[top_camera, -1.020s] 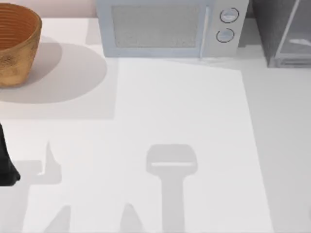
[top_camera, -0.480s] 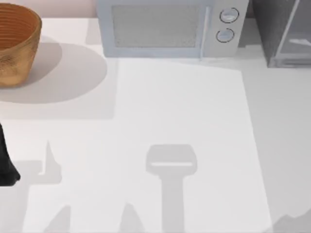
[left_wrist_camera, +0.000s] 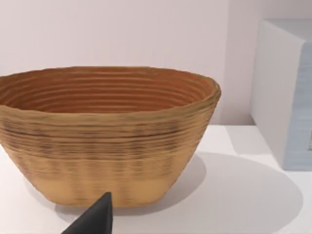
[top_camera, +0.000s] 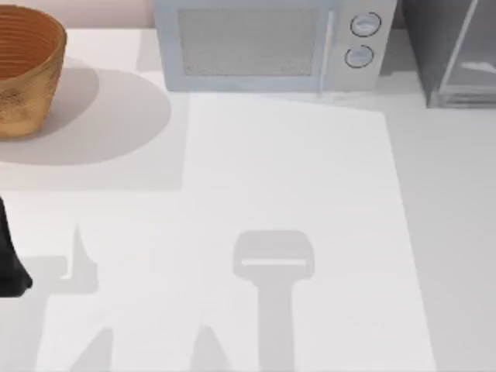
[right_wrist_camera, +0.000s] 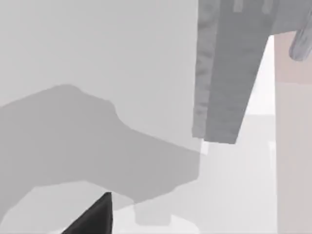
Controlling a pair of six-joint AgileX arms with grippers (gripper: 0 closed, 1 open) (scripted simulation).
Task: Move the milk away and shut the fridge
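The fridge [top_camera: 428,43], a dark grey speckled cabinet, stands at the table's far right corner. Its pale grey framed, translucent door panel [top_camera: 470,68] runs at a slant across its front. In the right wrist view the fridge [right_wrist_camera: 229,73] rises close ahead, with one black fingertip [right_wrist_camera: 95,219] of my right gripper low in the picture. My left arm [top_camera: 9,263] sits at the table's left edge. One of its fingertips [left_wrist_camera: 95,220] points toward the woven basket [left_wrist_camera: 107,136]. The milk is out of view.
A brown woven basket [top_camera: 23,70] stands at the far left. A light grey microwave [top_camera: 267,43] with two round knobs sits at the back middle, just left of the fridge. A white mat [top_camera: 294,201] covers the table's middle, crossed by grey shadows.
A grey shadow that lay at the table's front right corner half a second ago has gone. The left arm, basket, microwave and fridge have not moved.
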